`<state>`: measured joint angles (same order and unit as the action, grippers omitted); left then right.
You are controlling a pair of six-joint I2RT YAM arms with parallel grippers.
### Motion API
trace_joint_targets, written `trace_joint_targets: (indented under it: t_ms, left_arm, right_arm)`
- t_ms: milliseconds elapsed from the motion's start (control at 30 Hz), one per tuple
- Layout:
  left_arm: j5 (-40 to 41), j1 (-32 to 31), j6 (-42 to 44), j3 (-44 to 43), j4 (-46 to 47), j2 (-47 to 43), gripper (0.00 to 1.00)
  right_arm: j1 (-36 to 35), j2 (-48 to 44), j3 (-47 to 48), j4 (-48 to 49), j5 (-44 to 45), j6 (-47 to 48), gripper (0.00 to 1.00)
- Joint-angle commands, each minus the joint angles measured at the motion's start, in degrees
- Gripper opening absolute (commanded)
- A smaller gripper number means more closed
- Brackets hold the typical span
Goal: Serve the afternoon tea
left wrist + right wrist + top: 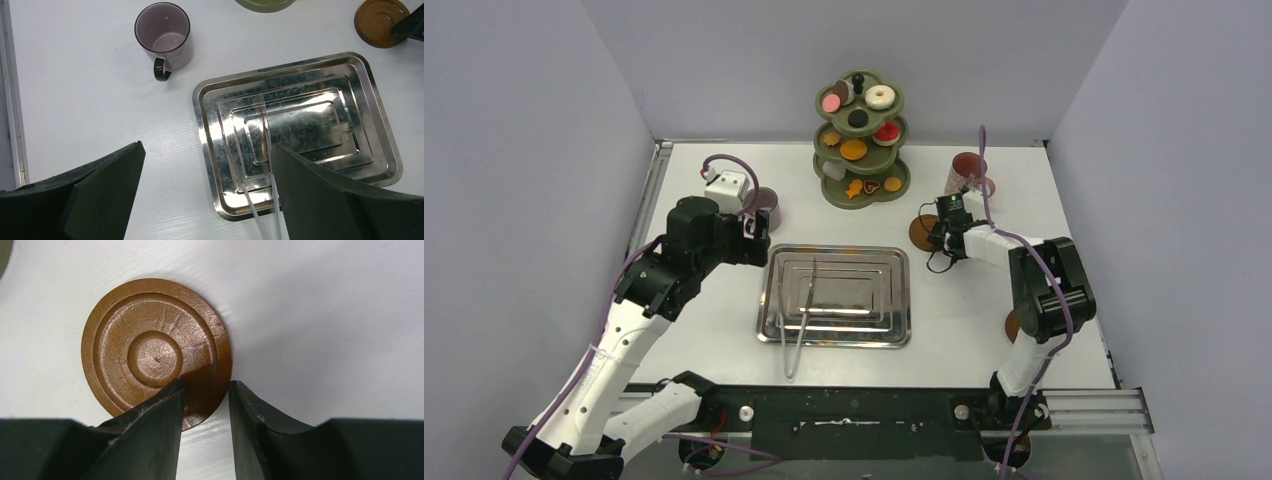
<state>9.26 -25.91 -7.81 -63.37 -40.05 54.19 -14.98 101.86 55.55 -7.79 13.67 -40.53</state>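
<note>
Right hand point(204, 390) is gripping the brown coaster point(150, 350) by its near rim, jaws drawn narrow: one tip is sitting on the top face just inside the edge, the other is pressing the outer edge. The coaster is lying flat on the desk point(325, 315), not lifted. I am judging the edge pinch as the only workable hold on so thin a disc. The right arm is reaching forward and inward, elbow raised, wrist pitched down. The coaster is resting between the steel tray point(902, 300) and the pink mug point(967, 172), which is standing near the back; I am guessing the disc is meant to go under a mug. Left hand point(206, 147) is hanging wide open and holding nothing, above the tray's left edge where the tongs point(265, 130) are lying, forearm folded back. The mauve mug point(162, 35) is standing just beyond it. The sweets point(880, 97) are sitting on the green stand point(860, 195), centred at the back.
</note>
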Motion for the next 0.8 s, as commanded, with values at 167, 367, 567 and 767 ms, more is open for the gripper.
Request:
trace_joint_targets:
  t_ms: [167, 367, 567, 767]
  left_arm:
    - [0.2, 0.0, 0.8, -0.5, 3.0, -0.7, 0.97]
    - [0.3, 0.1, 0.8, -0.5, 3.0, -0.7, 0.97]
    - [0.4, 0.1, 0.6, -0.6, 2.8, -0.6, 0.97]
    - [0.8, 0.1, 0.5, -0.6, 2.7, -0.8, 0.97]
  right_arm:
    - [-6.4, 6.2, 6.3, -1.4, -2.2, 6.2, 0.36]
    - [-8.3, 8.8, 9.3, -1.1, -2.7, 7.9, 0.36]
    - [-10.7, 11.3, 12.5, -3.0, -1.4, 10.1, 0.35]
    - [-13.3, 12.8, 14.5, -2.0, -1.8, 11.8, 0.35]
